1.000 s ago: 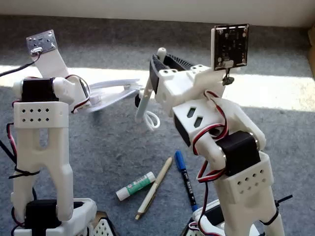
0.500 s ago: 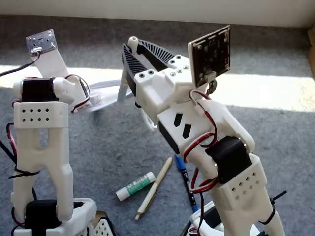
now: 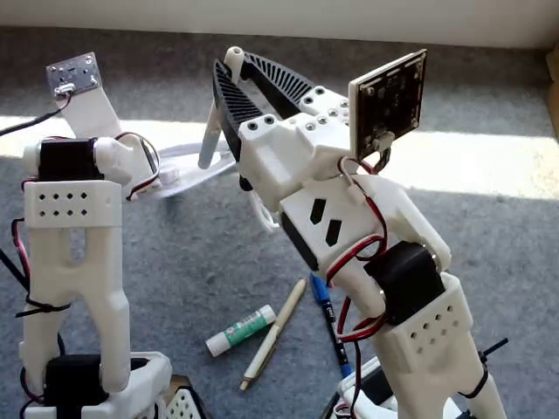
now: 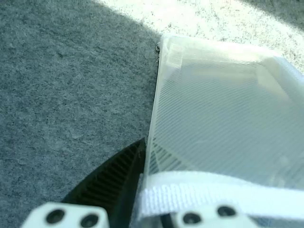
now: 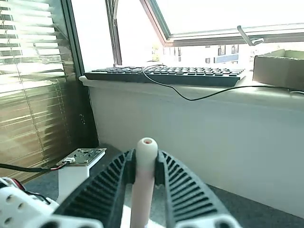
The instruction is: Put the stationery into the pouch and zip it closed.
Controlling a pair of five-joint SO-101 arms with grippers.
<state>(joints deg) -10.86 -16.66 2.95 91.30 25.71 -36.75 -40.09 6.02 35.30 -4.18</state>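
My left gripper (image 3: 164, 177) is shut on the edge of the translucent pouch (image 3: 196, 161), holding it just off the grey carpet; its black jaw (image 4: 114, 185) lies under the ribbed pouch (image 4: 213, 118). My right gripper (image 3: 229, 65) is raised above and right of the pouch, shut on a long white stick-shaped item (image 3: 210, 135) that slants down toward the pouch. That item's rounded end (image 5: 146, 145) pokes out between the ribbed jaws of the right gripper (image 5: 145, 161). On the carpet near the arm bases lie a glue stick (image 3: 240, 330), a beige pen (image 3: 273, 333) and a blue pen (image 3: 327, 319).
A sunlit band crosses the carpet (image 3: 489, 166) behind the arms, and a pale wall (image 3: 279, 17) runs along the back. The right arm's body overhangs the blue pen. Beyond the right gripper stand a windowsill with a keyboard (image 5: 166, 73) and blinds (image 5: 33, 95).
The right arm has lifted and swung left with the white item, its jaws now tipped higher and closer over the pouch. The left arm and pouch have stayed still.
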